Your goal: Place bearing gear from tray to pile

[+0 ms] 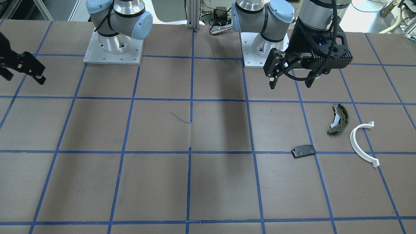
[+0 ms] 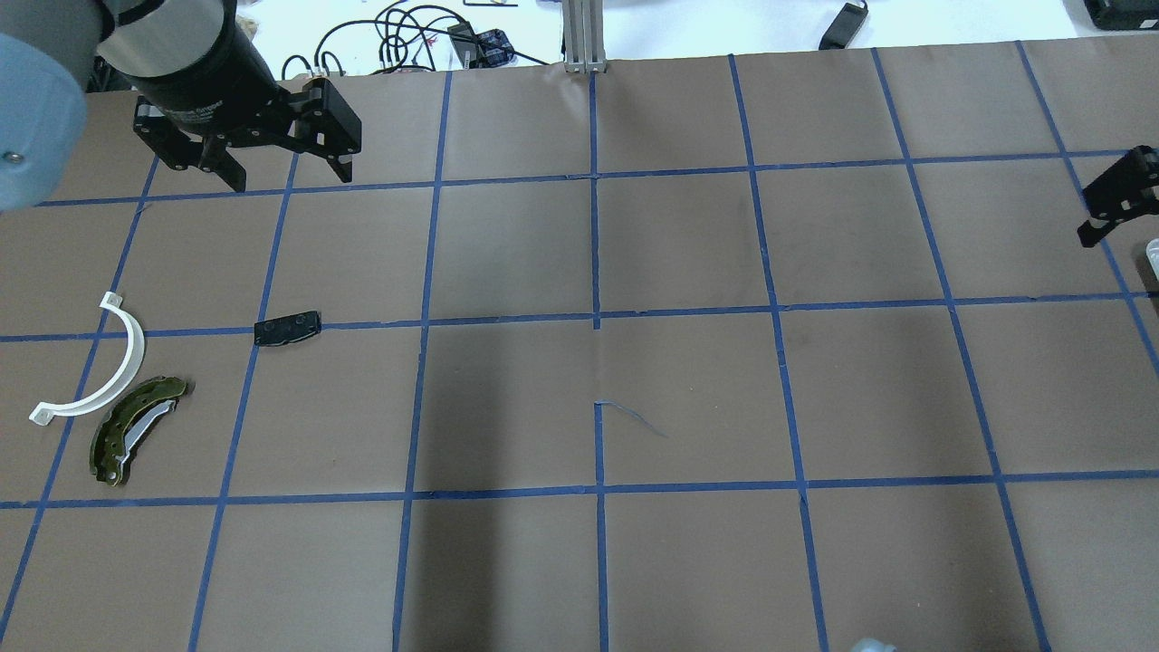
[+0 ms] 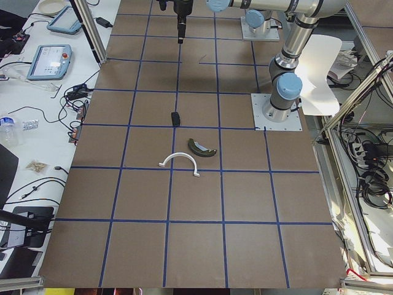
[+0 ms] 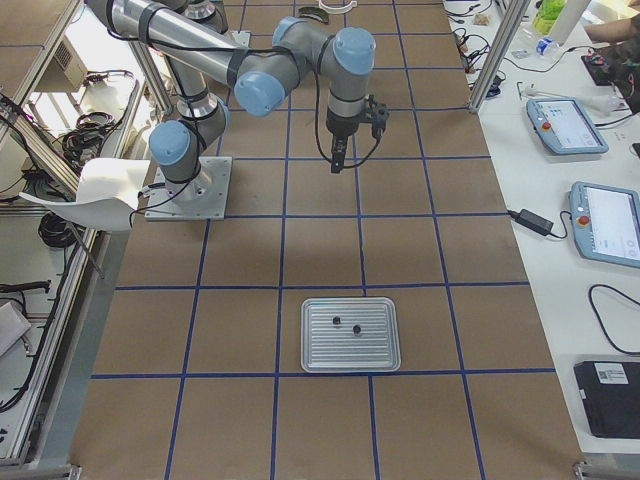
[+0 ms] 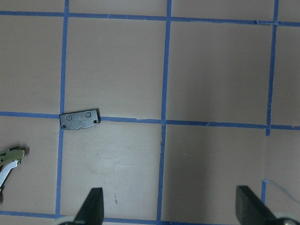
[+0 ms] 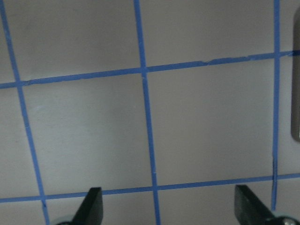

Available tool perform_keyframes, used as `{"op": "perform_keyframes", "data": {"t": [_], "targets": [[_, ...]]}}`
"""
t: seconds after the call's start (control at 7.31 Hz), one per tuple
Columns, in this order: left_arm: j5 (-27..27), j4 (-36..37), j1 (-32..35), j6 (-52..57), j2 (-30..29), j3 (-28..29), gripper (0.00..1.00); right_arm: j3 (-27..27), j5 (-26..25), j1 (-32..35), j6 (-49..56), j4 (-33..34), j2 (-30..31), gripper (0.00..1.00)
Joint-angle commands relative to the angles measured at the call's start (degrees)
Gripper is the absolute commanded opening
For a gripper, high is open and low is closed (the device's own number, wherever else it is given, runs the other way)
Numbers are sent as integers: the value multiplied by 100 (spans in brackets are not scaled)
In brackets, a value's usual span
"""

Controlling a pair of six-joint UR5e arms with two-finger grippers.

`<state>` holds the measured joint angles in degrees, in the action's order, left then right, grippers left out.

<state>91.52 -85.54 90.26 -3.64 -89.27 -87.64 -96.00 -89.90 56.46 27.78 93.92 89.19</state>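
Over the table [image 1: 208,182], left pincer [image 1: 290,85] and right pincer [image 6: 168,208] gape

Even overhead light, 2 soft shadows on the table [image 2: 688,561] — mild wrist-view blur

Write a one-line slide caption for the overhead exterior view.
Open left gripper hovers over the taped table near a black pad, a white half-ring and an olive brake shoe.

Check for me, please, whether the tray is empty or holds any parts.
Not empty: the tray holds two small dark parts, apart from each other near its middle; they are too small to identify.
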Motion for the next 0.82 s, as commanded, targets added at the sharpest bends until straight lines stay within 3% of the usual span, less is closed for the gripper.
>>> {"op": "perform_keyframes", "data": {"t": [0.0,0.41,0.68], "targets": [[6,-7,1,-5,6,1,100,11,-307,-721,524,592,-637,100],[15,-7,1,-5,6,1,100,89,-265,-1407,1253,1846,-1638,100],[15,-7,1,-5,6,1,100,509,-256,-1620,1737,2243,-2324,100]]}}
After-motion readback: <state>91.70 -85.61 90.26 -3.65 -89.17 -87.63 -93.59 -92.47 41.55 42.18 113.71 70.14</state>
